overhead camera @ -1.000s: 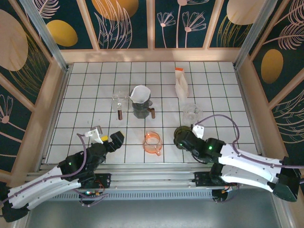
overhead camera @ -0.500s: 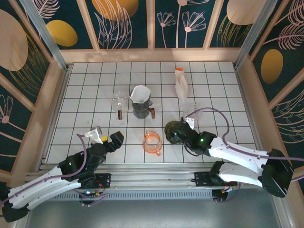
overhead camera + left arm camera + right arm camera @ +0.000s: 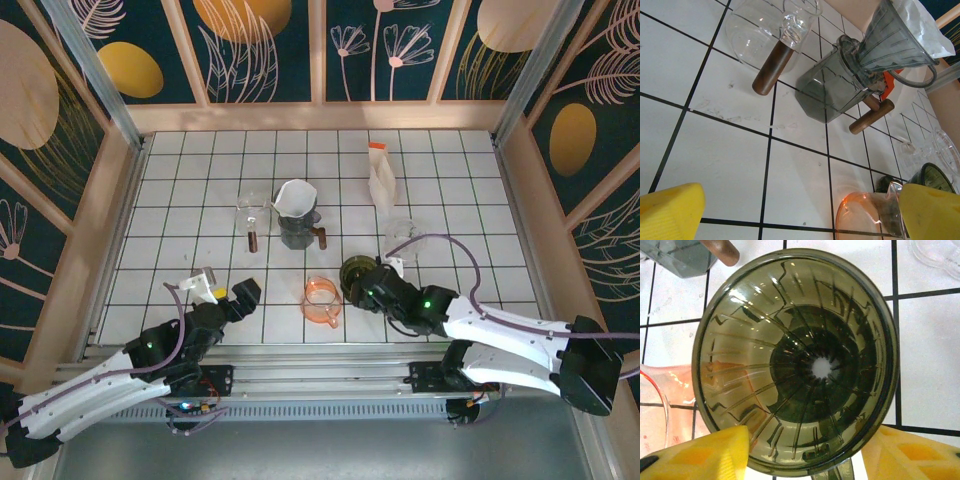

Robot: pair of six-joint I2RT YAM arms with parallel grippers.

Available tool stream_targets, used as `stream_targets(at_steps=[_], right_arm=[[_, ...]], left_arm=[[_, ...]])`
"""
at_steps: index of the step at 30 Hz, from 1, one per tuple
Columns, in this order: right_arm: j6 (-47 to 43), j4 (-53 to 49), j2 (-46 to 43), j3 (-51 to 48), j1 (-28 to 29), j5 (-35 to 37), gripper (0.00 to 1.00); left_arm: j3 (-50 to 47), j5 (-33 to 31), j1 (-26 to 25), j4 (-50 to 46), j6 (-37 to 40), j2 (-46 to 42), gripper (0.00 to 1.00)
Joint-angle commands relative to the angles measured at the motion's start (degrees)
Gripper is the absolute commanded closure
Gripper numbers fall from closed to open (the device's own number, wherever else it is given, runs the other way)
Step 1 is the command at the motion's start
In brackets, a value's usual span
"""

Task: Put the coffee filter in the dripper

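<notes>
**Filter's in the grey dripper, green one's empty**

The white coffee filter (image 3: 295, 196) sits mouth up, tip down, in the grey dripper (image 3: 890, 47) on its server (image 3: 832, 90). The green dripper (image 3: 795, 360) is empty and next to the orange cup (image 3: 322, 300). The right gripper (image 3: 805, 460) has its pads either side of the rim, can't tell if it's clamped. The left gripper (image 3: 226, 288) gapes wide.

The table (image 3: 180, 200) is white with black lines that make squares. The walls (image 3: 255, 50) are dark blue with gold and tan leaves and flowers. The dripper (image 3: 795, 360) is dark green glass (with thin ribs inside). The cup (image 3: 321, 297) is orange. The paper filter (image 3: 295, 195) is white. The fingers (image 3: 705, 455) are yellow.
</notes>
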Motion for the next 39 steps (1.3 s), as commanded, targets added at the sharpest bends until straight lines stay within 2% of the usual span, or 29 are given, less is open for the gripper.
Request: stream_targets(at_steps=[1, 6, 9, 12, 17, 25, 32, 39], right_arm=[[1.0, -2.3, -0.2, -1.0, 0.8, 2.3, 0.44], [1.1, -3.5, 0.9, -0.8, 1.5, 3.4, 0.45], [1.3, -3.9, 0.8, -0.2, 3.7, 6.0, 0.36], [0.9, -3.4, 0.1, 0.9, 5.7, 7.9, 0.33], [-0.5, -5.2, -0.9, 2.9, 5.7, 9.2, 0.29], [-0.1, -10.4, -3.7, 5.0, 5.6, 10.5, 0.28], [0.2, -11.4, -2.3, 2.9, 5.6, 6.3, 0.38], [-2.5, -8.0, 2.0, 2.8, 4.6, 4.3, 0.47]], left_arm=[[-0.7, -0.5, -0.3, 0.5, -0.8, -0.1, 0.01], [-0.6, -0.5, -0.3, 0.6, -0.7, 0.0, 0.01], [-0.6, -0.4, -0.3, 0.5, -0.8, 0.0, 0.01], [-0.6, -0.3, -0.3, 0.5, -1.0, 0.0, 0.01], [-0.6, -0.2, -0.3, 0.9, -1.1, 0.1, 0.01], [-0.8, -0.3, -0.3, 1.1, -1.4, 0.2, 0.01], [-0.9, -0.3, -0.3, 1.4, -1.4, 0.7, 0.01], [-0.9, -0.5, -0.3, 1.4, -1.4, 0.8, 0.01]])
